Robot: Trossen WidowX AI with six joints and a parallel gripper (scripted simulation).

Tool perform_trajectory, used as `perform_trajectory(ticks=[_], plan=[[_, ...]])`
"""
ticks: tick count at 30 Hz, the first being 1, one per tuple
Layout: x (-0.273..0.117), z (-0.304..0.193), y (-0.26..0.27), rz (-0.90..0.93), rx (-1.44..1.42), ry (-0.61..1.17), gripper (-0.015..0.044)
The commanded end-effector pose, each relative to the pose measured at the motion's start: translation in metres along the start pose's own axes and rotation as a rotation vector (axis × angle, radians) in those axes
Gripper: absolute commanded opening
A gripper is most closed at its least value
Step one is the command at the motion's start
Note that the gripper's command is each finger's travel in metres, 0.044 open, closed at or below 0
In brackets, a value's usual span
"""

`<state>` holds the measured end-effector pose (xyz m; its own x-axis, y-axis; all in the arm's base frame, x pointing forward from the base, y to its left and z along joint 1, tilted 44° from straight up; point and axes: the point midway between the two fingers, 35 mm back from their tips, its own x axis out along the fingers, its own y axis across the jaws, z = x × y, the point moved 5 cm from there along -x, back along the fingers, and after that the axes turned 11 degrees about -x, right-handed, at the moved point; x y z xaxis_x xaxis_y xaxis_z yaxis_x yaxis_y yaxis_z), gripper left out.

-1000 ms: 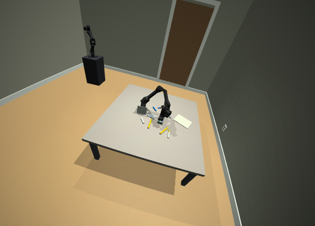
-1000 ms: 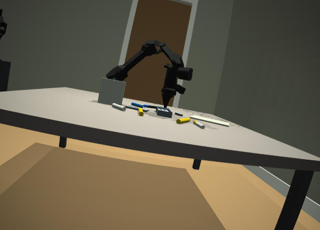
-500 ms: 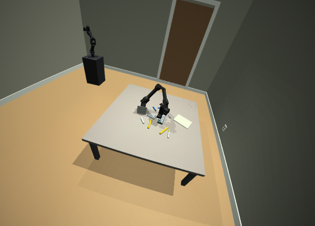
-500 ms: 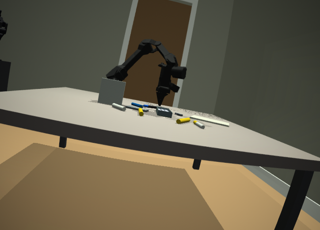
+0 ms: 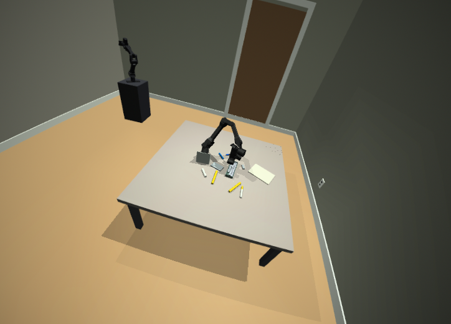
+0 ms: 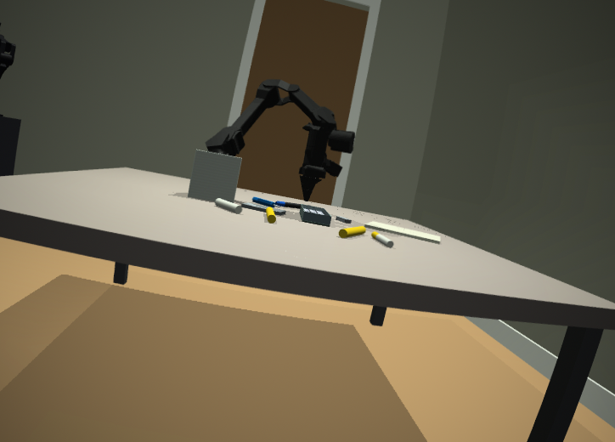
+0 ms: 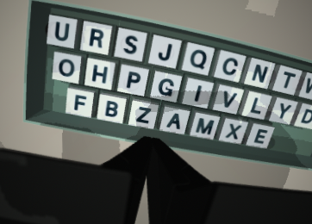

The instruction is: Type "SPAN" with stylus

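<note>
A dark green keyboard (image 5: 229, 174) (image 6: 315, 220) (image 7: 194, 142) with white letter keys lies on the desk. In the wrist view its S key (image 7: 130, 43) is in the top row, beside J, and its N key (image 7: 259, 73) is further right. Its P key (image 7: 133, 80) is in the middle row and its A key (image 7: 173, 122) in the bottom row. My gripper (image 5: 230, 162) (image 6: 307, 199) (image 7: 150, 145) is shut and empty, pointing down above the keyboard, near its lower edge in the wrist view. A black and blue pen (image 6: 288, 204) lies behind; I cannot tell which pen-like thing is the stylus.
A blue marker (image 5: 220, 156) (image 6: 262, 201), yellow sticks (image 5: 214, 177) (image 5: 234, 187), white sticks (image 5: 204, 172) (image 5: 241, 192) and a flat grey slab (image 5: 217, 166) lie around the keyboard. A pale pad (image 5: 261, 174) (image 6: 403, 231) lies to the right. A grey panel (image 5: 203, 157) (image 6: 214, 174) stands by the arm's base.
</note>
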<state>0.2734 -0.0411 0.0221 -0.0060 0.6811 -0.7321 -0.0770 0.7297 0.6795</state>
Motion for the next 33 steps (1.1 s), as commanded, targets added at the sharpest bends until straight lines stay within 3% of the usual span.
perform_trajectory(ticks=[1, 12, 18, 27, 31, 33], plan=[[0.001, -0.002, 0.012, 0.01, 0.022, 0.003, 0.0], [-0.001, -0.002, 0.011, 0.009, 0.022, 0.003, 0.0], [-0.059, -0.002, 0.011, 0.007, 0.022, 0.004, 0.0], [-0.054, 0.0, 0.009, 0.006, 0.023, -0.011, 0.0], [-0.054, 0.0, 0.01, 0.007, 0.023, -0.009, 0.0105], [-0.054, 0.0, 0.01, 0.007, 0.023, -0.009, 0.0053]])
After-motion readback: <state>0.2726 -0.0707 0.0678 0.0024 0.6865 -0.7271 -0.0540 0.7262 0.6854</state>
